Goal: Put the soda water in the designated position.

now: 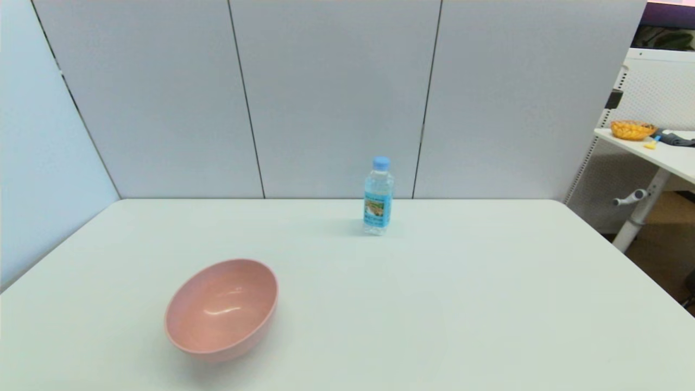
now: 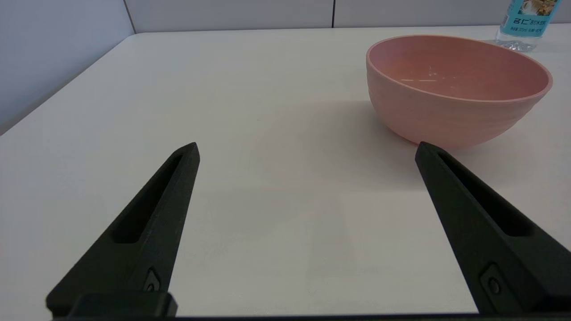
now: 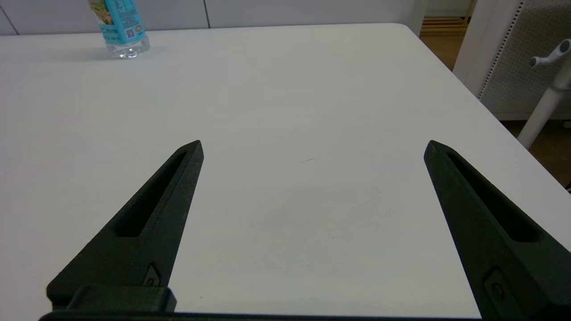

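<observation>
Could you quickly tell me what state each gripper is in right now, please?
Left gripper: open, holding nothing, near the pink bowl.
Right gripper: open, holding nothing, over bare table.

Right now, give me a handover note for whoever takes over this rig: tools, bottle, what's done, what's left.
Left tool: open, empty, low over the table near the bowl.
Right tool: open, empty, over bare table.
Bottle: upright, capped, at the table's far side, apart from the bowl.
Done: no grasp yet.
Left: grasp the bottle, carry it to its spot, release. No marker for that spot shows.
</observation>
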Robot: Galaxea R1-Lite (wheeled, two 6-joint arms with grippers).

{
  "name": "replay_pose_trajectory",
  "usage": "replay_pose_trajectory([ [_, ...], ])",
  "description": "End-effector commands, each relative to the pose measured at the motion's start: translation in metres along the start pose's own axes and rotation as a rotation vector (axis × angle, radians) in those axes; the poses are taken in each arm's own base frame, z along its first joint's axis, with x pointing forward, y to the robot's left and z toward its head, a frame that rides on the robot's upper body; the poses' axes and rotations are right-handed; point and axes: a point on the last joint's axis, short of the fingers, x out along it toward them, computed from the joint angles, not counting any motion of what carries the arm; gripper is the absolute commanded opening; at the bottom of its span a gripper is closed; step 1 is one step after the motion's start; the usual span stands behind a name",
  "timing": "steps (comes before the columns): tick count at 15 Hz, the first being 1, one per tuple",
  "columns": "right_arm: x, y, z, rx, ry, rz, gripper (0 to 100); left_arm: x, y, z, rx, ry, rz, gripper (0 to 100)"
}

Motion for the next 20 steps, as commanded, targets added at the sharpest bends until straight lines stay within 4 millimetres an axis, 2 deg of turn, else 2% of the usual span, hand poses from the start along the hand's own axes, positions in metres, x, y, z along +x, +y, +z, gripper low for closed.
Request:
replay_pose_trajectory([
  [1,0.000,0.000,0.000,0.000,0.002,-0.001,100,0.000,0.000,0.000,0.000,0.001,0.000,100],
  [18,0.000,0.000,0.000,0.000,0.002,-0.001,100,0.000,0.000,0.000,-0.011,0.004,0.020,100],
  [20,0.000,0.000,0.000,0.000,0.002,0.001,100,0.002,0.001,0.011,0.010,-0.017,0.008,100],
])
